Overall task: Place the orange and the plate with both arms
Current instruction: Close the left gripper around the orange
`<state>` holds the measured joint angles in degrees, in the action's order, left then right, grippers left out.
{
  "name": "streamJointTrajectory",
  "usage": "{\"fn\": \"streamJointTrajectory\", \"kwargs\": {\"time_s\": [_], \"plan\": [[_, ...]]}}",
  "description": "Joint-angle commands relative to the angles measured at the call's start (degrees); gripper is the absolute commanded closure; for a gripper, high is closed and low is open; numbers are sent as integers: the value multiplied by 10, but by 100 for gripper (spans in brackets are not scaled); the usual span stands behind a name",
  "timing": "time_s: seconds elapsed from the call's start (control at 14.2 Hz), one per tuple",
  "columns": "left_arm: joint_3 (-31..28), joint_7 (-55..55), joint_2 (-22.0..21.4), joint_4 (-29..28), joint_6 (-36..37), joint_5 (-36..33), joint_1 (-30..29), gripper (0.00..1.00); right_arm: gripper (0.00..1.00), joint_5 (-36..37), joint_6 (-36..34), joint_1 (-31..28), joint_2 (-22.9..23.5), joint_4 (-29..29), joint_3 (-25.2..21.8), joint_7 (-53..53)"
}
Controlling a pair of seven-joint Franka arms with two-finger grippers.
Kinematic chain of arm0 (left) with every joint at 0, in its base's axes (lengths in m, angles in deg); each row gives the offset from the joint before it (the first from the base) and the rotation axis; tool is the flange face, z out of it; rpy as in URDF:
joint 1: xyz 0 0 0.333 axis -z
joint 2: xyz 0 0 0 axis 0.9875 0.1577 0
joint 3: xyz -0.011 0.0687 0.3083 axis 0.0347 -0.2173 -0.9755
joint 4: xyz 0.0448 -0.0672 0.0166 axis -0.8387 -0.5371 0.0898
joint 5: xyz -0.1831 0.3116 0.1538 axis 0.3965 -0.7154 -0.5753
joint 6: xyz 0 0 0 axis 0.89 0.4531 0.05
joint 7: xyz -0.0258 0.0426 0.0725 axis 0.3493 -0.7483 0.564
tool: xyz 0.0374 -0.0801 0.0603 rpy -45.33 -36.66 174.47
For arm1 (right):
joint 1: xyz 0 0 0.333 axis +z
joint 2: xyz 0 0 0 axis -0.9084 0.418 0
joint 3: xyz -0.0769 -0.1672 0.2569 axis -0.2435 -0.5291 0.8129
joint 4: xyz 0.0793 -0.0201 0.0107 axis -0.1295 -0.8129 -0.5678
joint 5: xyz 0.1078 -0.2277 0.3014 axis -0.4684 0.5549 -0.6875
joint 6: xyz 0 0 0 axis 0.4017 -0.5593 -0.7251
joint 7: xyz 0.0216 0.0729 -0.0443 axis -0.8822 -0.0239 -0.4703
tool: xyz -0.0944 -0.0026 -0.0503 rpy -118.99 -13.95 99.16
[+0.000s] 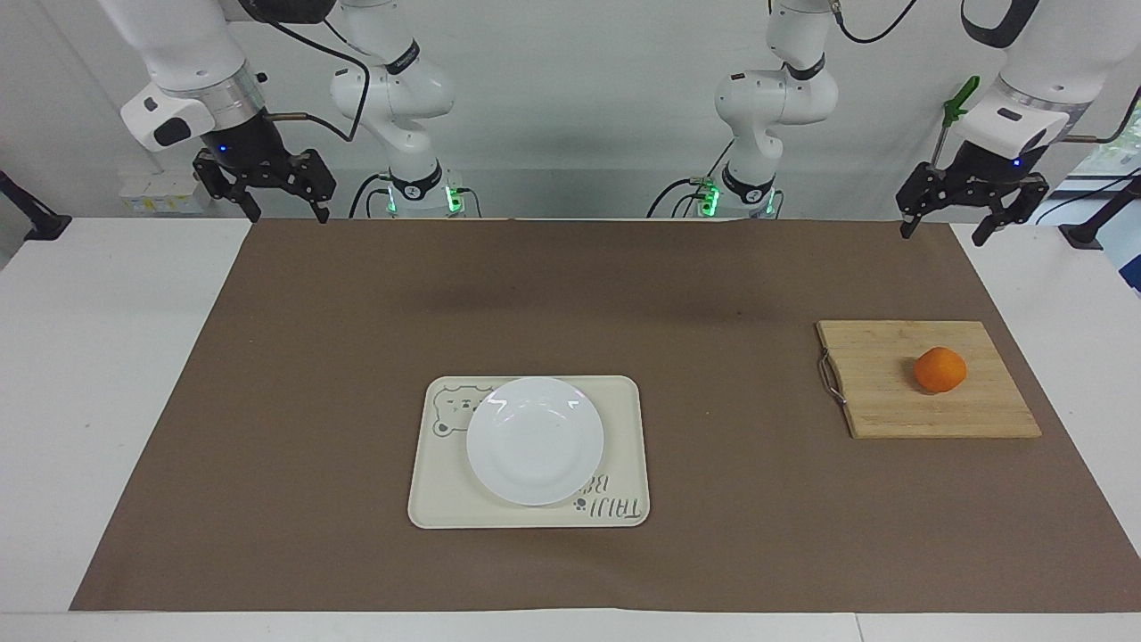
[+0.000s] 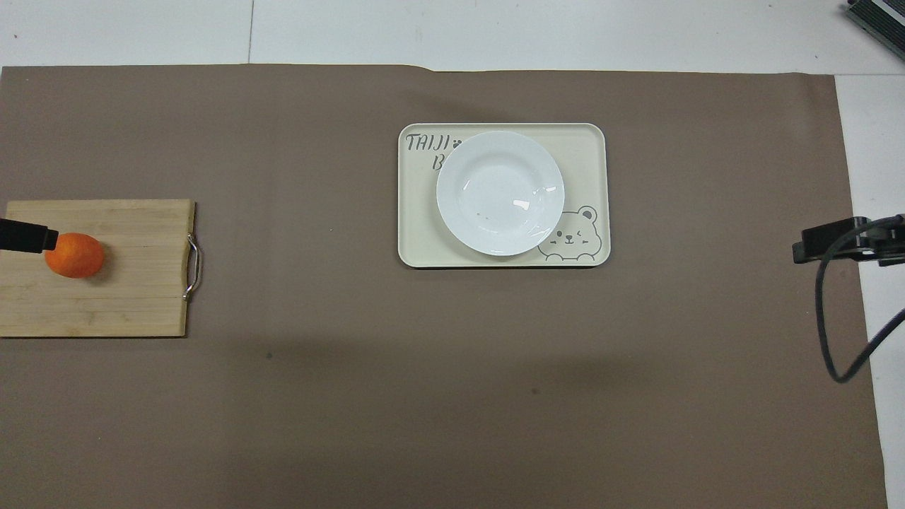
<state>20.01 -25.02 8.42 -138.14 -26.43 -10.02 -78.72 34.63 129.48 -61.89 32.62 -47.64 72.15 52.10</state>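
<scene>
We see the orange [image 1: 940, 369] on a board [image 1: 891, 410] near the table's left-arm edge; smooth, round, rollable, so grip across its middle. The left claw [image 1: 972, 207] and right claw [image 1: 265, 185] hang wide, empty.

Glossy white plate [image 1: 535, 440], wooden board [image 1: 927, 379], matt brown paper [image 1: 312, 357].

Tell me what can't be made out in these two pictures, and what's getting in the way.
- Overhead view: the left gripper is cut off by the picture's edge; only a black tip shows, covering a sliver of the orange.
- Overhead view: the right gripper runs off the edge, a cable across it.
- Both views: the plate hides part of the tray's lettering and bear drawing.
- Overhead view: the cutting board is cut off at the edge.
</scene>
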Motion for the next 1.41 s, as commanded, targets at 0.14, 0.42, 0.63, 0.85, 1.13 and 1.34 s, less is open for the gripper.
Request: {"fn": "streamJointTrajectory", "kwargs": {"time_s": [0.14,0.42,0.63,0.85,1.13,1.34], "plan": [[5,62,-9,-106,-110,8,-38,0,0,1,2,-5,-12,-14,2,-11],[5,119,23,-130,-159,38,-79,0,0,1,2,-5,-12,-14,2,-11],[5,157,48,-163,-214,57,-103,0,0,1,2,-5,-12,-14,2,-11],[5,199,88,-180,-259,61,-125,0,0,1,2,-5,-12,-14,2,-11],[5,229,135,-180,-301,68,-152,0,0,1,2,-5,-12,-14,2,-11],[5,230,167,-181,-324,68,-152,0,0,1,2,-5,-12,-14,2,-11]]}}
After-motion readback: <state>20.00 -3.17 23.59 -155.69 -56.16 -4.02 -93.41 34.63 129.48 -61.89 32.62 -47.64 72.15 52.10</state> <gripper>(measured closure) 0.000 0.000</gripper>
